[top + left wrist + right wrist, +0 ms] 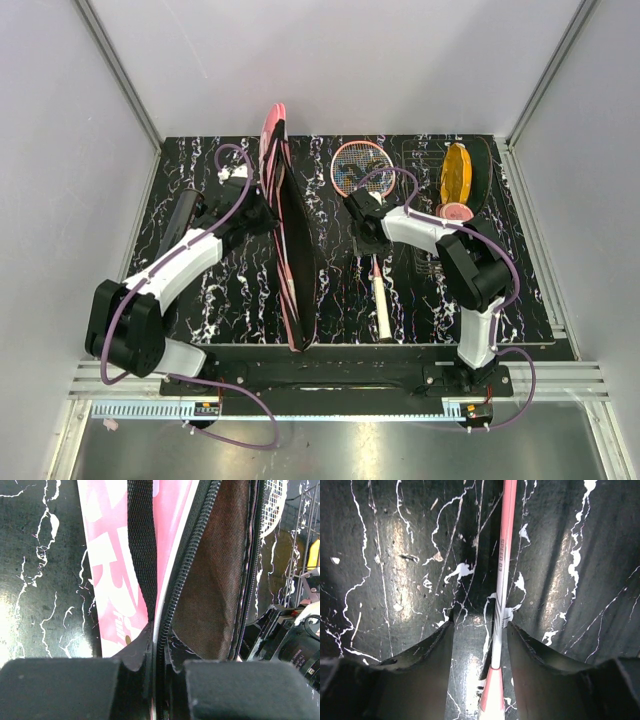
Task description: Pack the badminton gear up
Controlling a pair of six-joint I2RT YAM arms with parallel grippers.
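I have my left gripper clamped tight on the zipper edge of the pink cover, which stands on edge with its mouth gaping. Just right of the cover, parallel to it, lies a racket. My right gripper straddles its shaft, jaws apart and not yet gripping. The black tube lies left of the cover.

Racket shaft reads, perhaps, "SPEED 03".
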